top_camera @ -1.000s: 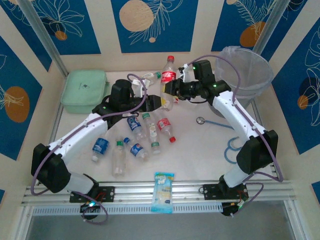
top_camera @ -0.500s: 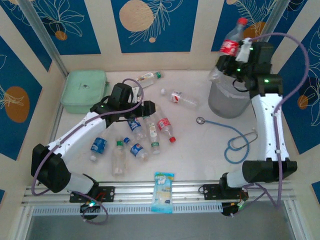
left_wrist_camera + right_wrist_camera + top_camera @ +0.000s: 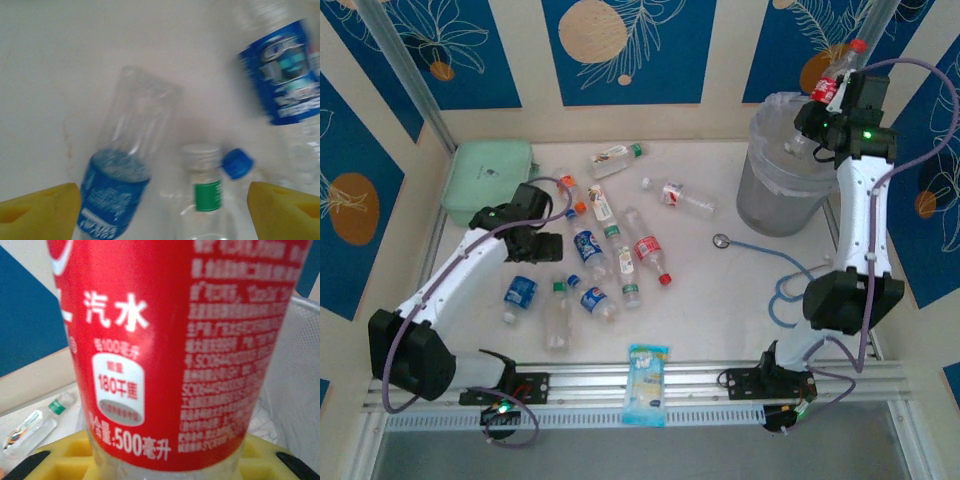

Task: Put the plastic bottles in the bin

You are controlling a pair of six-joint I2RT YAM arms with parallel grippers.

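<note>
Bottle [image 3: 825, 90] aloft above bin [image 3: 770, 205]

- A red-labelled bottle [image 3: 827, 88] with a red cap is clamped in the right claw [image 3: 818, 118], tilted, cap uppermost, over the bin's rim.
- The bin [image 3: 765, 200], round, grey and lined with a clear bag, stands upright just below that claw.
- About 11 clear bottles [image 3: 588, 245] lie on the bench [image 3: 720, 290], most just beside the left claw [image 3: 550, 245].
- Under the left claw's spread fingers lie a blue-labelled bottle [image 3: 115, 200] and a green-banded bottle [image 3: 202, 185] with a white cap.
</note>
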